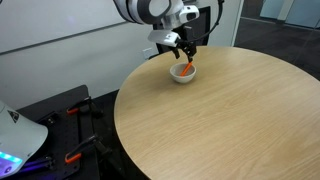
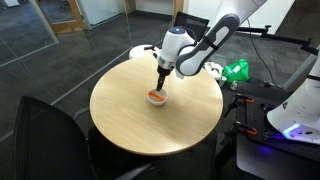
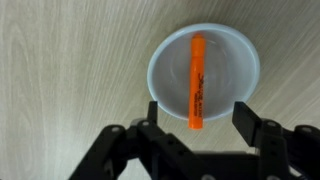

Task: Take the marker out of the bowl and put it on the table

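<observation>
The orange marker (image 3: 196,82) lies across the small white bowl (image 3: 232,62), one end sticking out over the near rim. The bowl stands on the round wood-grain table (image 3: 70,70), near its far edge in an exterior view (image 1: 184,72) and near the middle in an exterior view (image 2: 157,97). My gripper (image 3: 199,115) is open and hovers just above the bowl, a finger on each side of the marker's near end, touching nothing. It shows above the bowl in both exterior views (image 1: 184,55) (image 2: 160,84).
The table top (image 1: 230,120) spreads wide around the bowl. A dark chair (image 2: 45,140) stands by the table's edge. A green object (image 2: 236,70) and white equipment (image 2: 300,110) sit beyond the table.
</observation>
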Available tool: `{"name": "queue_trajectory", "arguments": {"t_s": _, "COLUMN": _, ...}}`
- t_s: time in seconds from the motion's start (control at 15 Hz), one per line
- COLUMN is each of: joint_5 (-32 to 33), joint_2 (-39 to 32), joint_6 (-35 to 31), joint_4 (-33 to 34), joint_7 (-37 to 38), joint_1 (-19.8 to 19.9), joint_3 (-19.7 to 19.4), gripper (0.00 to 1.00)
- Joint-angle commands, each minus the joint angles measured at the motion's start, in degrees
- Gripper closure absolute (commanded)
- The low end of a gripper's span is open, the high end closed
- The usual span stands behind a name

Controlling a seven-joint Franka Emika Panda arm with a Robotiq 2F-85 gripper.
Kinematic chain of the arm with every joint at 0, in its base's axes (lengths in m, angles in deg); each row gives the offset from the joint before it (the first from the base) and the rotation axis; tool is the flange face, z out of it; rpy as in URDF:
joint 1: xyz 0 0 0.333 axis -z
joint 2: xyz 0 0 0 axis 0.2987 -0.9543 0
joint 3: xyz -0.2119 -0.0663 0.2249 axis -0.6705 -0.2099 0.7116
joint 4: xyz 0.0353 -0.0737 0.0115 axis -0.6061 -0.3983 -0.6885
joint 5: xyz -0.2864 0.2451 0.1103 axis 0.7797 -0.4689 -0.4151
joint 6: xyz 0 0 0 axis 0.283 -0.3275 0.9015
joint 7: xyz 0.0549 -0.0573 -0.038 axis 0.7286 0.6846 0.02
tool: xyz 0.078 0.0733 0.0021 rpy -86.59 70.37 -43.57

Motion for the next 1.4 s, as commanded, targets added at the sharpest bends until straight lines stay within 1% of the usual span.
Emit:
{"name": "queue_trajectory", "arguments": {"t_s": 0.0, "joint_5": -1.9, "joint_2": -2.9, "joint_6": 4.1, "joint_4": 4.4, "joint_7": -2.8, "joint_1": 0.0, "joint_3": 1.1, "gripper": 0.23}}
{"name": "queue_trajectory", "arguments": {"t_s": 0.2, "joint_5": -1.9, "joint_2": -4.8, "joint_6": 5.7, "joint_4": 6.4, "joint_7": -2.9, "joint_1": 0.0, "joint_3": 1.5, "gripper": 0.22}}
{"name": "queue_trajectory", "arguments": {"t_s": 0.33, "joint_5": -1.9, "joint_2": -6.0, "joint_6": 6.5, "joint_4": 7.6, "joint_7": -2.8, "joint_1": -0.1, "joint_3": 1.3, "gripper": 0.25}}
{"name": "queue_trajectory", "arguments": {"t_s": 0.4, "joint_5": -1.9, "joint_2": -6.5, "joint_6": 6.8, "joint_4": 8.1, "joint_7": -3.0, "joint_1": 0.0, "joint_3": 1.4, "gripper": 0.24}}
{"name": "queue_trajectory", "arguments": {"t_s": 0.87, "joint_5": -2.5, "joint_2": -10.6, "joint_6": 9.2, "joint_4": 13.0, "joint_7": -4.4, "joint_1": 0.7, "joint_3": 1.9, "gripper": 0.37}}
{"name": "queue_trajectory", "arguments": {"t_s": 0.93, "joint_5": -2.5, "joint_2": -11.0, "joint_6": 9.6, "joint_4": 13.7, "joint_7": -4.4, "joint_1": 0.7, "joint_3": 1.8, "gripper": 0.35}}
{"name": "queue_trajectory", "arguments": {"t_s": 1.07, "joint_5": -2.6, "joint_2": -12.0, "joint_6": 10.5, "joint_4": 15.2, "joint_7": -4.7, "joint_1": 0.8, "joint_3": 2.0, "gripper": 0.37}}
{"name": "queue_trajectory", "arguments": {"t_s": 1.2, "joint_5": -2.9, "joint_2": -13.0, "joint_6": 11.6, "joint_4": 16.7, "joint_7": -5.6, "joint_1": 1.0, "joint_3": 2.2, "gripper": 0.38}}
{"name": "queue_trajectory", "arguments": {"t_s": 1.33, "joint_5": -3.6, "joint_2": -13.9, "joint_6": 12.5, "joint_4": 17.9, "joint_7": -6.6, "joint_1": 1.3, "joint_3": 2.7, "gripper": 0.42}}
